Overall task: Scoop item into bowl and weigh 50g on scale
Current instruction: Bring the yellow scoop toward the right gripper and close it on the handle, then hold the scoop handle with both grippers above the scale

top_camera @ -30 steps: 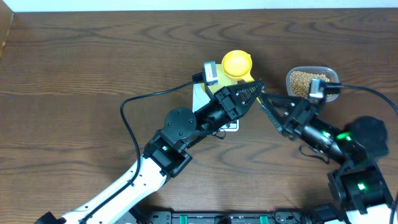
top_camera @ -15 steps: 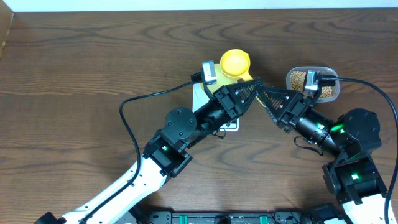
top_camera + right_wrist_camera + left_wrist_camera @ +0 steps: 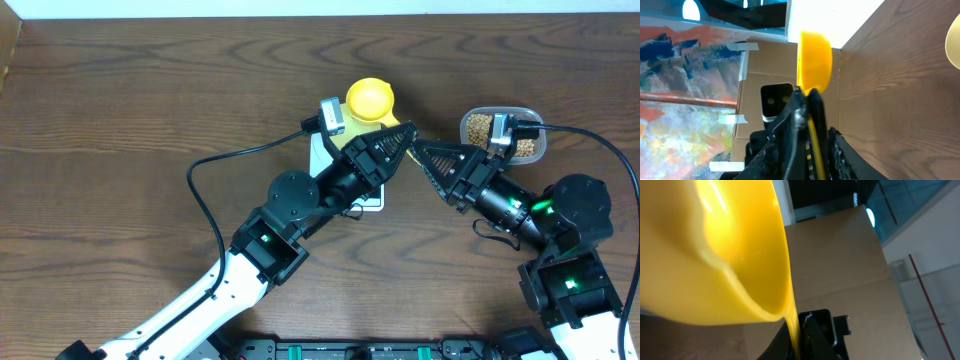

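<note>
The yellow scoop (image 3: 370, 98) hangs above the table behind the scale, open side up. My left gripper (image 3: 403, 130) is shut on its handle, and the scoop head fills the left wrist view (image 3: 715, 255). My right gripper (image 3: 416, 147) meets it tip to tip. In the right wrist view the handle runs between my right fingers, which are still closing, up to the scoop head (image 3: 815, 60). The white scale (image 3: 322, 155) is mostly hidden under my left arm. A pale-yellow bowl rim (image 3: 955, 45) shows at the frame edge. The beans (image 3: 482, 128) lie in the clear tub.
The clear tub (image 3: 535, 150) sits at the right, partly hidden by my right wrist camera. A black cable (image 3: 200, 190) loops over the table left of my left arm. A cardboard edge (image 3: 8, 50) shows at the far left corner.
My right gripper has barely moved and still meets the left gripper at the scoop's handle. The scoop and left gripper then shifted slightly up and left.
</note>
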